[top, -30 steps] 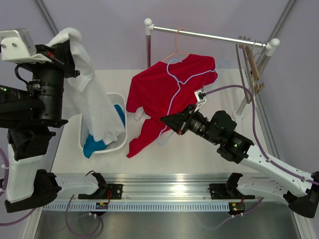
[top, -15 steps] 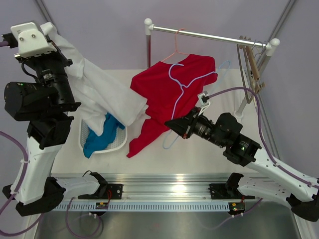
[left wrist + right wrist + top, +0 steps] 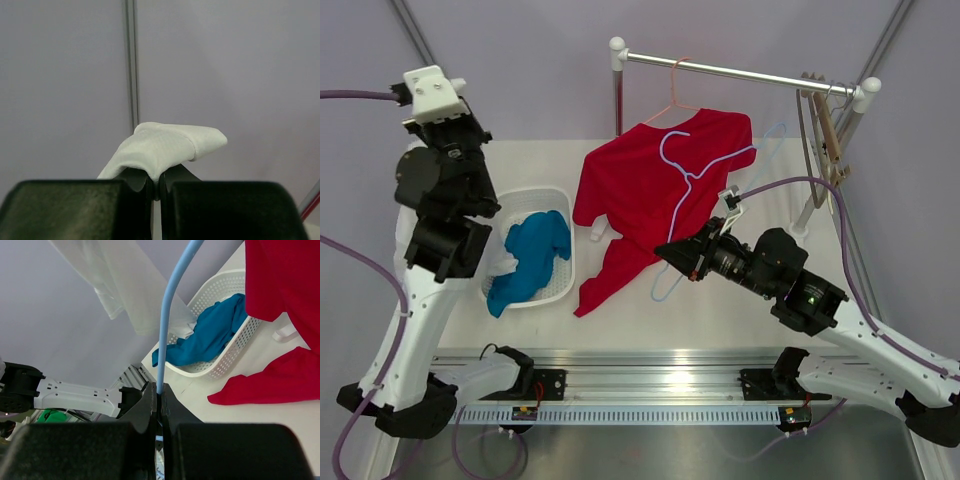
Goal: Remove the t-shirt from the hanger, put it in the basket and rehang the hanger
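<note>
Aloft, left arm (image 3: 445, 190), jaws pinching white cloth (image 3: 165, 142), low right jaws pinching blue hanger (image 3: 166, 320)

the white knit-fabric garment (image 3: 165, 145) passes down behind the left gripper (image 3: 155, 181); its remainder is hidden. in the right wrist view, the top edge cuts off the thin light-blue wire hanger (image 3: 167, 315) and the red fabric t-shirt (image 3: 285, 280).

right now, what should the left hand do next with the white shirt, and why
Probably open the left hand to drop the white t-shirt. The shirt hangs clear of the blue hanger, which the right hand pinches bare, and it appears to dangle over the basket.
</note>
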Tool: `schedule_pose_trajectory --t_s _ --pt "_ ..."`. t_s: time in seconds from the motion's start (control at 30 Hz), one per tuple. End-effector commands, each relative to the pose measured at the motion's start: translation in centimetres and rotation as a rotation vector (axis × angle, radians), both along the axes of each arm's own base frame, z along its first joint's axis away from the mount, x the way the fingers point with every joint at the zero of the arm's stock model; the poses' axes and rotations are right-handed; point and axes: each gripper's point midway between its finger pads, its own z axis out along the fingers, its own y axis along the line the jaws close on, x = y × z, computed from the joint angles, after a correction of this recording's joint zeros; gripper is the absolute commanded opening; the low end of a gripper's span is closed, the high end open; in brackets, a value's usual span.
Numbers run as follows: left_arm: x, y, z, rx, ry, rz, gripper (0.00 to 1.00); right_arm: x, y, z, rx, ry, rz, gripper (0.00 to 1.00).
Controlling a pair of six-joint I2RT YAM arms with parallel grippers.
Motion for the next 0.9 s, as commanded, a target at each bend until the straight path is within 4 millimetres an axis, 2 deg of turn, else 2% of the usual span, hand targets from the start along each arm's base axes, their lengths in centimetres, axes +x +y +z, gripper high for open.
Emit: schedule_pose_trajectory --t_s 0.0,0.03,0.13,0.33,0.4,0.5,0.53,0.57,0.63,0.67,0.73,0.8,0.87 --pt "2.7 -0.5 -3.8 -0.067 0.037 -0.067 0.00 0.0 0.1 0.9 0.021 -0.024 0.009 0.00" --pt "3.2 0.6 -5.0 -0.076 0.064 -0.044 0.00 0.2 0.2 0.7 0.021 -0.024 0.007 0.00" --pt "3.9 0.1 -6.6 -0.125 0.089 -0.123 0.00 0.2 0.6 0.5 0.020 -0.023 0.016 0.00" --pt "4.2 -0.3 -5.5 -0.146 0.081 -0.150 0.00 0.3 0.8 0.1 0.013 -0.022 0.024 0.00" --pt "5.1 0.0 -6.1 -0.135 0.098 -0.114 0.00 0.2 0.8 -0.3 0.010 -0.016 0.026 0.00" --pt "6.6 0.5 -8.3 -0.129 0.148 -0.075 0.00 0.0 0.8 -0.8 0.004 -0.008 0.030 0.00" --pt "7.5 0.7 -10.8 -0.121 0.204 -0.057 0.00 0.0 0.6 -0.7 0.008 -0.011 0.029 0.00" --pt "7.6 0.6 -11.9 -0.143 0.219 -0.063 0.00 0.0 0.4 -0.5 0.014 -0.018 0.021 0.00" --pt "6.7 0.3 -13.3 -0.184 0.220 -0.093 0.00 0.1 0.1 -0.8 0.009 -0.020 0.007 0.00" --pt "6.8 -0.1 -15.8 -0.229 0.249 -0.114 0.00 0.1 0.0 -0.7 0.010 -0.025 0.001 0.00" --pt "6.3 -0.4 -18.0 -0.323 0.271 -0.127 0.00 0.1 -0.1 -0.6 0.008 -0.031 0.004 0.00" --pt "6.3 -1.0 -22.2 -0.359 0.390 -0.128 0.00 -0.2 0.4 -0.8 0.006 -0.022 0.030 0.00" --pt "6.7 -1.8 -25.8 -0.422 0.489 -0.132 0.00 -0.3 0.8 0.0 0.036 -0.038 0.050 0.00"
